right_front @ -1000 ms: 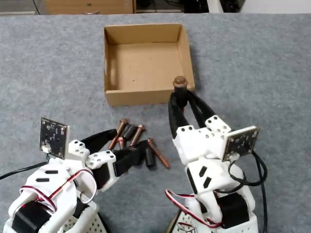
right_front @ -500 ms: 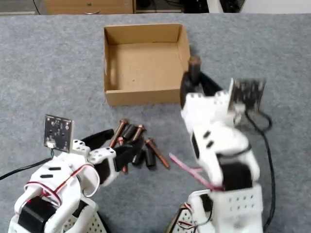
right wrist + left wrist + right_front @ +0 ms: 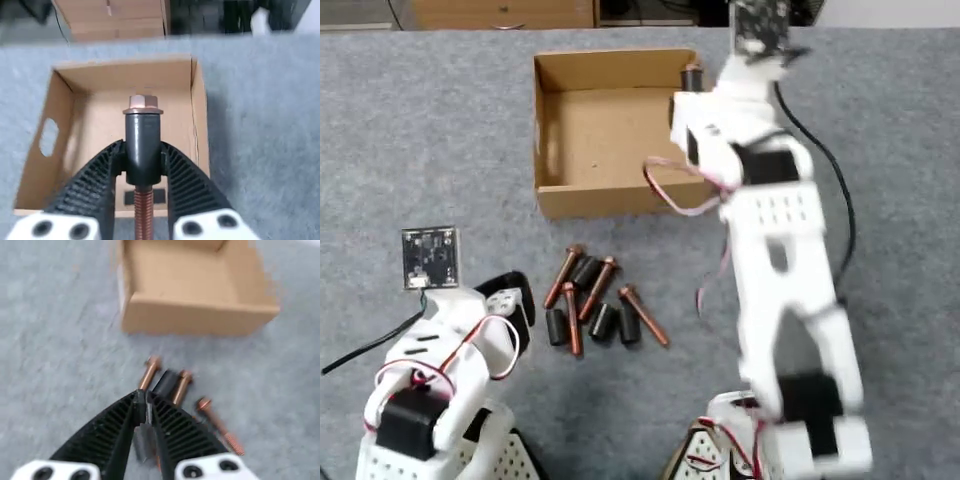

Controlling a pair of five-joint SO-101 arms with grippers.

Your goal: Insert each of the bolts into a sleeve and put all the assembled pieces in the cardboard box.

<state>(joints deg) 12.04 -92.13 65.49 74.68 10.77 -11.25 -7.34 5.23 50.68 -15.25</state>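
Grey felt-like tabletop (image 3: 880,150), cabinets along the far edge. Cardboard box (image 3: 620,200) open-topped, well forward of both arm bases.

Handling, judged: the assembled piece (image 3: 143,137) is a copper-coloured bolt through a black sleeve. It looks rigid, small and probably light. The sleeve's smooth wall likely slips, and the bolt is loose enough inside to slide out if tipped head-down. Best grip is across the sleeve's middle, head kept up.

Right hand (image 3: 143,150): closed partway, its fingers clamped on the sleeve at mid-length. The hex head sits on top and the threaded shank hangs below between the fingers. The piece is upright, above the box interior near its right wall. No contact with the cardboard that I can see.

Right arm: stretched far forward from its base, reaching over the box's right side.

Left hand (image 3: 145,400): fingertips together, apparently gripping nothing. It sits low above the tabletop, just short of the loose pile.

Loose pile: bolts (image 3: 563,277) and sleeves (image 3: 602,320) lie jumbled together between the box and the left arm.
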